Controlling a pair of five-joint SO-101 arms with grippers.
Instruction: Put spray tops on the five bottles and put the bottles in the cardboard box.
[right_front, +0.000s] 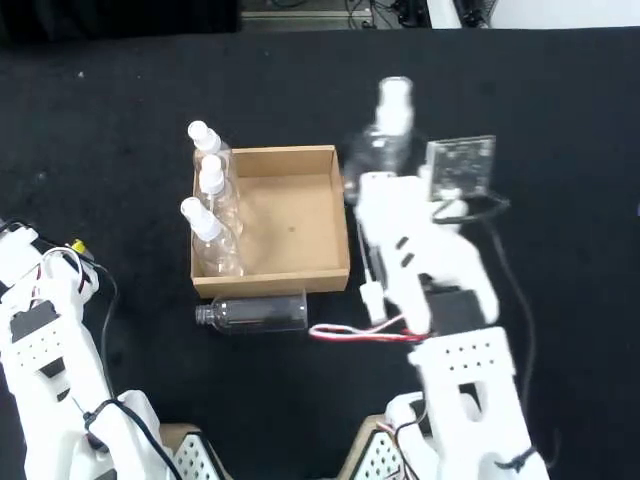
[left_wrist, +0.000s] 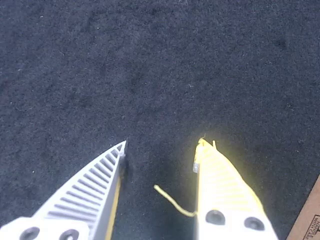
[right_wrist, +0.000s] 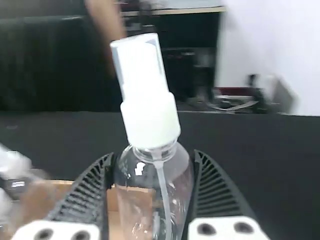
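On the black table (right_front: 120, 90) the cardboard box (right_front: 300, 215) holds three capped bottles (right_front: 215, 245) along one wall. The right jaws clasp a fourth capped bottle (right_wrist: 150, 185) just beside the box (probably headed into it), while the left jaws hang partly open over bare table. One uncapped bottle (right_front: 255, 312) lies on its side before the box. Five bottles, four spray tops (right_wrist: 145, 100): I judge it about three-fifths done.

Premises: a robotics lab or workshop. Tabletop (right_front: 110, 80) is draped in black cloth. Two white arms are mounted at its near edge, left arm (right_front: 50, 360) and right arm (right_front: 450, 300), with exposed wiring (right_front: 355, 333) and a bare circuit board (right_front: 462, 165). Loose cables (right_front: 395, 12) lie beyond the far edge. White wall (right_wrist: 270, 65) behind.
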